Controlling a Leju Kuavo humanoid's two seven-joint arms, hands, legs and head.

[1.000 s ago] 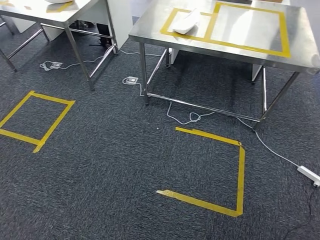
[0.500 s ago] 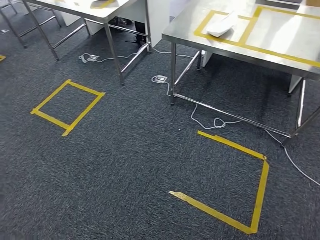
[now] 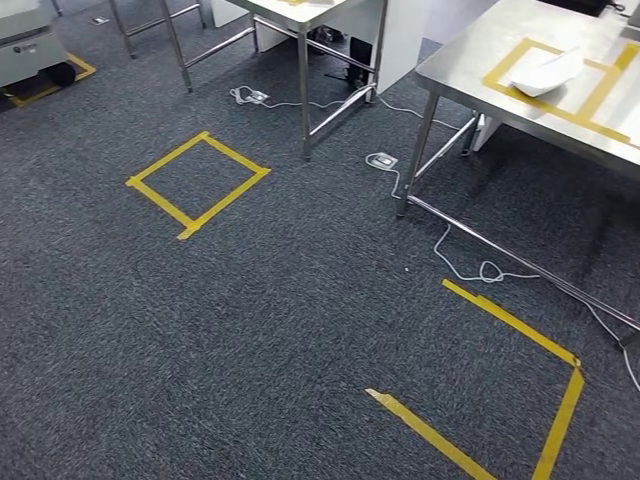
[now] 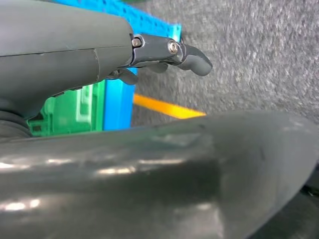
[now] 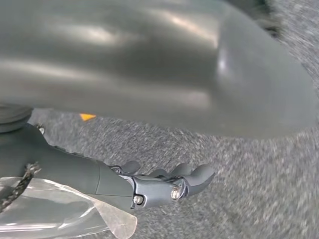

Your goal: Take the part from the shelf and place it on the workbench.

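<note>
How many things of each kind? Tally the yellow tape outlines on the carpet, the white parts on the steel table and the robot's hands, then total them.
Yellow tape outlines on the carpet: 3
White part on the steel table: 1
Robot hands, left hand and right hand: 2
Total: 6

Dark grey robot hands, glossy shell

Left hand [image 4: 171,55]: smooth grey cover, dark fingers, silver screws at the hinges. Right hand [image 5: 165,186]: same grey, silver screws, braided black cable [image 5: 17,189], clear plastic sheet [image 5: 64,214] at the wrist.
</note>
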